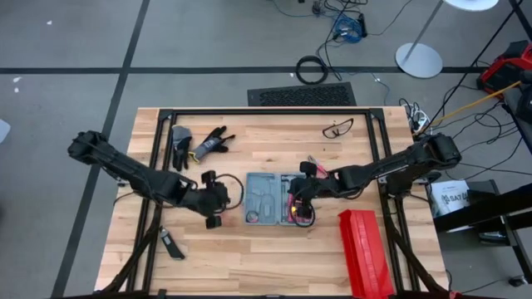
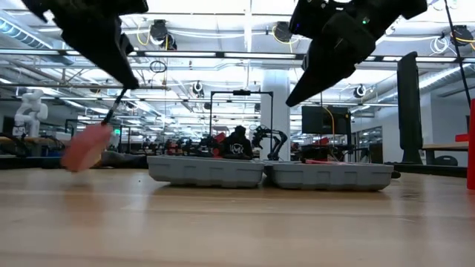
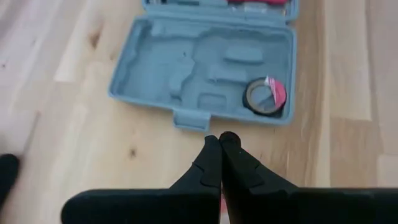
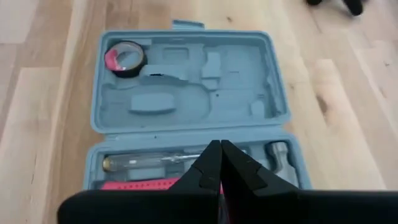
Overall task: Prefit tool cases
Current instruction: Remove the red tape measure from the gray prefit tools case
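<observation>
While hovering closed and empty, right gripper (image 1: 293, 202) over open tool case (image 1: 264, 199); left gripper (image 1: 218, 201) closed, just beside.

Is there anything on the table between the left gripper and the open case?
No: the left wrist view shows bare wood between the left gripper and the case.

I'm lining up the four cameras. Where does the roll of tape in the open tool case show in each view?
High view: lower-left corner of the case.
Low view: hidden behind the case wall.
Left wrist view: roll of tape in the tool case, near its latch side.
Right wrist view: a corner slot.
Shared landmark: the case latch tab.
</observation>
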Controlling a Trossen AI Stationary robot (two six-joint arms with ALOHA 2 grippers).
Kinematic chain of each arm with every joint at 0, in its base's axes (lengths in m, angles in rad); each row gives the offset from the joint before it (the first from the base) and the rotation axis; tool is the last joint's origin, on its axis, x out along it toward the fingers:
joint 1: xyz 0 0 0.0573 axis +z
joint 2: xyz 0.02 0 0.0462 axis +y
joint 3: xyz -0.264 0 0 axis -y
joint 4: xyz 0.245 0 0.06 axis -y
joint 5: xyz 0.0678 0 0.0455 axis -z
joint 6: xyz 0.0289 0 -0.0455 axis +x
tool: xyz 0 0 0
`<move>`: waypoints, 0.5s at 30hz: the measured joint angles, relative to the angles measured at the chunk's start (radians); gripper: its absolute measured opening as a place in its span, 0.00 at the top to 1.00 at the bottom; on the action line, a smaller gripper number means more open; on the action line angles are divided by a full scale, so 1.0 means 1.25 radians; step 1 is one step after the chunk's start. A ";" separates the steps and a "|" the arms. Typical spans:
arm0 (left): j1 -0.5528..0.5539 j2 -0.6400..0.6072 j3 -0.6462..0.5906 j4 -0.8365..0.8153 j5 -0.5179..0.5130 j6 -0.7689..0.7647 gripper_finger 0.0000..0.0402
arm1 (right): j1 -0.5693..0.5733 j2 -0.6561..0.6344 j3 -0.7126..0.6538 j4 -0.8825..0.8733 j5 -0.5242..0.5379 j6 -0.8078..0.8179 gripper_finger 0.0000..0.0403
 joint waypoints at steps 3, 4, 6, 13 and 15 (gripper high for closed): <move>-0.003 0.037 0.000 0.000 -0.001 -0.011 0.99 | 0.010 -0.001 0.000 0.003 0.000 0.003 1.00; -0.003 0.047 0.000 0.000 -0.007 -0.022 0.99 | 0.012 -0.001 0.000 0.002 -0.001 0.010 1.00; 0.000 0.064 0.000 -0.003 -0.012 -0.042 0.96 | 0.014 -0.002 0.000 0.000 0.000 0.016 1.00; 0.001 0.081 0.000 -0.005 -0.011 -0.064 0.80 | 0.019 -0.002 0.000 -0.042 0.001 0.047 0.92; 0.001 0.080 0.000 -0.014 -0.005 -0.070 0.76 | 0.018 -0.002 0.000 -0.060 0.001 0.058 0.89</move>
